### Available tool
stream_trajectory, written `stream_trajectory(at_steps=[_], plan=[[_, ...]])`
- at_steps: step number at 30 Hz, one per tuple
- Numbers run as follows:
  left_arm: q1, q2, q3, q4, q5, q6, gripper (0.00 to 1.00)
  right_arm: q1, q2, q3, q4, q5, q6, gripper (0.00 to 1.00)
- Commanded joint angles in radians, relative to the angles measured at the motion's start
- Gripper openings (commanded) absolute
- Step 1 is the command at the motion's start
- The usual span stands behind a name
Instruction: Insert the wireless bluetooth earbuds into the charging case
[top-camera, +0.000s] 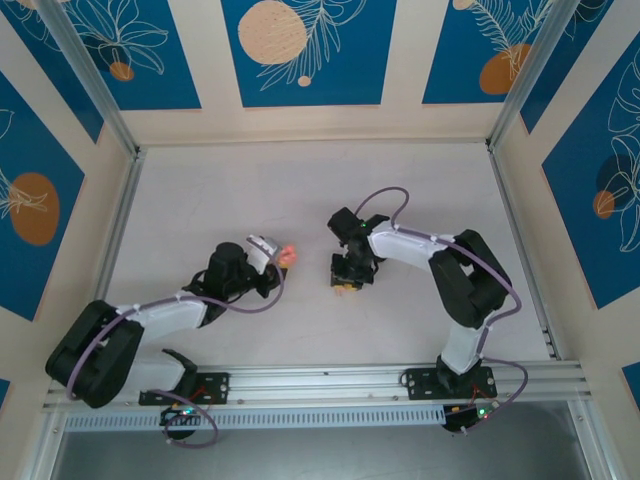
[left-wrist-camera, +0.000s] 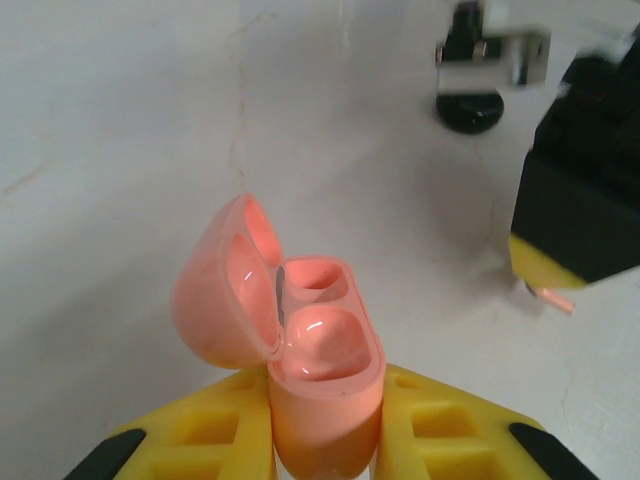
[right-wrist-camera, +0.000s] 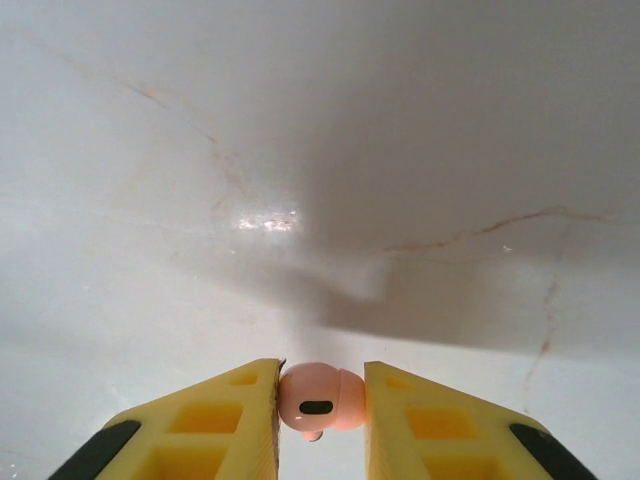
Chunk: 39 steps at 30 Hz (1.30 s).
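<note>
Overhead, the left gripper (top-camera: 283, 257) sits near the middle of the pale, veined, marble-look tabletop (top-camera: 300, 180), its jaws closed on a small glossy salmon-pink plastic charging case (top-camera: 288, 254). Just to its right and apart from it, the right gripper (top-camera: 347, 282) points down at the tabletop, and what its jaws hold is too small to tell from here. From the left wrist, two yellow ribbed fingers (left-wrist-camera: 210, 425) clamp the lower body of the charging case, which stands upright with its rounded lid hinged open to the left. Two wells show in its top: the far one looks hollow, while the near one shows a shiny pink surface, and I cannot tell whether a bud sits in it. At the right edge of this view the black-and-yellow right gripper hangs low over the tabletop, with the thin stem of a tiny salmon-pink earbud (left-wrist-camera: 552, 298) poking out beneath it. From the right wrist, the jaws pinch that earbud (right-wrist-camera: 318, 398) between their yellow tips, its rounded head bearing a dark oval slot; it is well clear of the case, and whether it touches the tabletop I cannot tell.
</note>
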Motion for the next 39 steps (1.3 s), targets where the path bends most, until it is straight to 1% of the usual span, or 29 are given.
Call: stream_trajectory(at_steps=[1,4,11,17,21,28,39], plan=[[-0.027,0.058,-0.011,0.153,0.06,0.027,0.23,0.0,-0.096,-0.042,0.095,0.046,0.006,0.25],[-0.042,0.11,-0.02,0.248,0.065,0.019,0.23,0.003,-0.169,-0.08,0.155,0.08,-0.021,0.25],[-0.074,0.254,-0.025,0.474,0.112,0.018,0.23,0.022,-0.338,-0.203,0.393,0.107,-0.092,0.25],[-0.097,0.35,-0.013,0.627,0.138,-0.023,0.23,0.045,-0.434,-0.274,0.547,0.147,-0.154,0.25],[-0.102,0.366,-0.004,0.654,0.146,-0.037,0.23,0.065,-0.461,-0.305,0.636,0.156,-0.178,0.25],[-0.101,0.354,0.01,0.636,0.121,-0.067,0.23,0.099,-0.438,-0.313,0.742,0.162,-0.205,0.25],[-0.101,0.344,0.007,0.677,0.115,-0.1,0.23,0.127,-0.367,-0.287,0.786,0.152,-0.213,0.25]])
